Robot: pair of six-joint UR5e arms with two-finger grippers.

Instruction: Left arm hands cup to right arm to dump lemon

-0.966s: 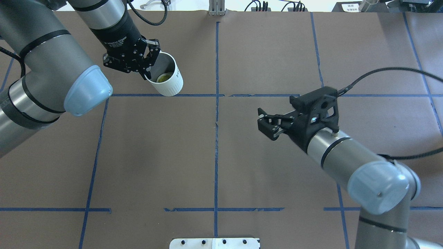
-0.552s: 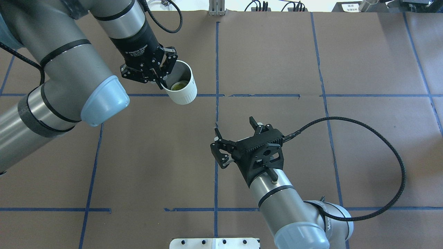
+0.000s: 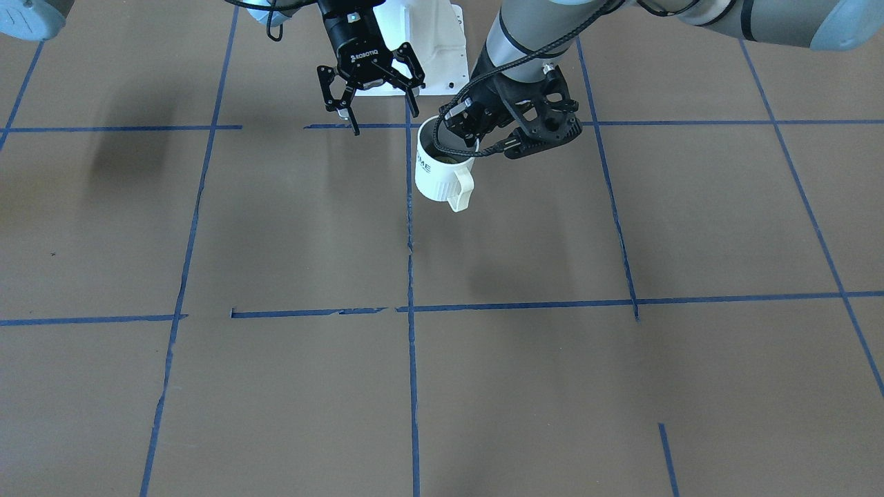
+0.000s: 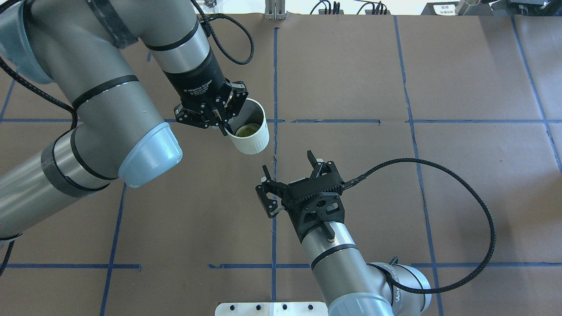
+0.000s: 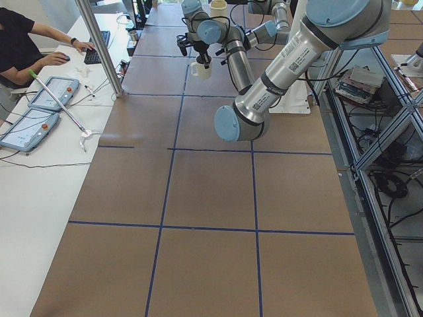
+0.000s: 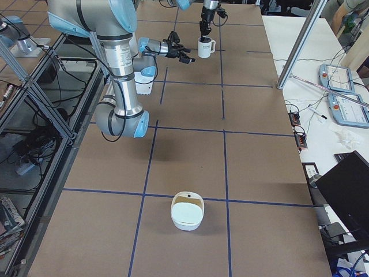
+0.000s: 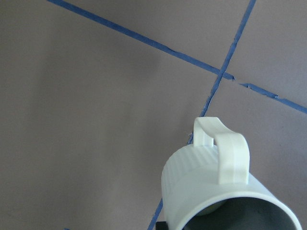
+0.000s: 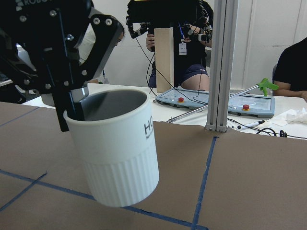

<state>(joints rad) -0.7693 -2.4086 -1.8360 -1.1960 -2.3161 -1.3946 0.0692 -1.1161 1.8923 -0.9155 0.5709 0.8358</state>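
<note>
The white cup (image 4: 253, 139) hangs above the table near the centre tape line. My left gripper (image 4: 226, 127) is shut on its rim, one finger inside and one outside. The yellow-green lemon (image 4: 242, 130) lies in the cup's bottom. In the front view the cup (image 3: 435, 178) shows its handle and dark lettering, with the left gripper (image 3: 457, 134) above it. My right gripper (image 4: 287, 173) is open and empty, a short way from the cup and pointing at it; it also shows in the front view (image 3: 384, 119). The right wrist view shows the cup (image 8: 117, 153) close ahead. The left wrist view shows its handle (image 7: 223, 151).
A white bowl (image 6: 187, 210) stands on the table toward the end on my right. The white base plate (image 4: 272, 308) lies at my edge of the table. Blue tape lines (image 4: 274, 79) divide the brown surface. An operators' desk with tablets (image 5: 39, 105) runs along the far side.
My left arm has carried the cup right and nearer to the centre line. My right arm has swung left from the right half to the centre, still open, and now faces the cup.
</note>
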